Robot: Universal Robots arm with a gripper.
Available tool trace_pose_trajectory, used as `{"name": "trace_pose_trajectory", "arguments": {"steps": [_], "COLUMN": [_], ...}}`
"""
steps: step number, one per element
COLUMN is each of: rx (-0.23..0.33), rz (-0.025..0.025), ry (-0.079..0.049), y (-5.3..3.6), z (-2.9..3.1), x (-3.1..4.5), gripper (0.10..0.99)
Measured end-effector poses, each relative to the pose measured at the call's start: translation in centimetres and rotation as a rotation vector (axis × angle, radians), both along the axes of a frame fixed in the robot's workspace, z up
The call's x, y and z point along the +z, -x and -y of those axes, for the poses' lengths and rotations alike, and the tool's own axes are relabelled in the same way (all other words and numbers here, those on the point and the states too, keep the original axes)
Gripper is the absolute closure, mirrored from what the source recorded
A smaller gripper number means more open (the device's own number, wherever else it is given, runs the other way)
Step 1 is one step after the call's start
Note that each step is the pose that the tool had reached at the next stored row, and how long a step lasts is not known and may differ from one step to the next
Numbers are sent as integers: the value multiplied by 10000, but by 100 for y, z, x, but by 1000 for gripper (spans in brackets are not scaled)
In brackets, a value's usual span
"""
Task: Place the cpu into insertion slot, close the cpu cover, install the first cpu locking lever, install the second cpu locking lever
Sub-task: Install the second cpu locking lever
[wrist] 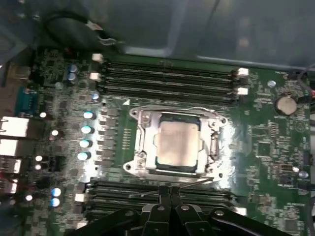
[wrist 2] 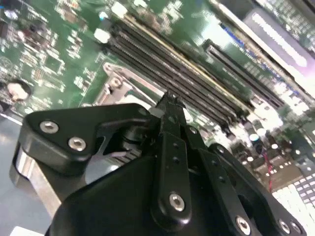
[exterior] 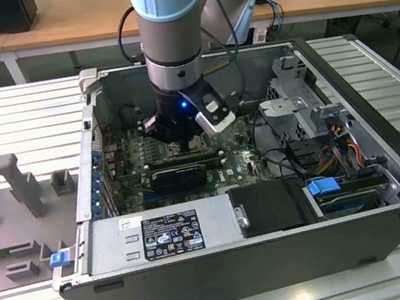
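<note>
Silver-grey cpu [wrist: 178,143] sits in the insertion slot [wrist: 147,150] with the cpu cover [wrist: 172,115] down around it, just ahead of the gripper [wrist: 170,191], whose black fingers [wrist 2: 171,129] are pressed together and empty above the green motherboard [wrist: 266,142].

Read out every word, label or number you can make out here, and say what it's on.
Black label on the power supply: print too small to read.
White sticker beside it: too small to read.
Black card, pale lettering: blurred.
cpu face: no legible marking.
Nothing can be quoted.
</note>
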State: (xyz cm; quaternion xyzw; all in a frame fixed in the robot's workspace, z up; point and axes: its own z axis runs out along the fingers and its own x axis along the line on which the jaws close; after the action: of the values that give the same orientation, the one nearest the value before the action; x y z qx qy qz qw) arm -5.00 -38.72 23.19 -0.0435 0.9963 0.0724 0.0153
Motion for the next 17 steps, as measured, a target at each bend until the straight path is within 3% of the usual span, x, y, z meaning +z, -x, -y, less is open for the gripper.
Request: {"name": "trace_pose_trajectory", "arguments": {"steps": [4,10,14,16,17], "rx": [170,210,224,225,230], "rz": [0,-1,4,5,9], "ry": [-271,-356,-816,-979,-1179], "y": [112,138,211,241,270], "z": [9,11,74,95,117], "x": [-68,-233,-259,-266,-274], "gripper": [980,980,980,980,980]}}
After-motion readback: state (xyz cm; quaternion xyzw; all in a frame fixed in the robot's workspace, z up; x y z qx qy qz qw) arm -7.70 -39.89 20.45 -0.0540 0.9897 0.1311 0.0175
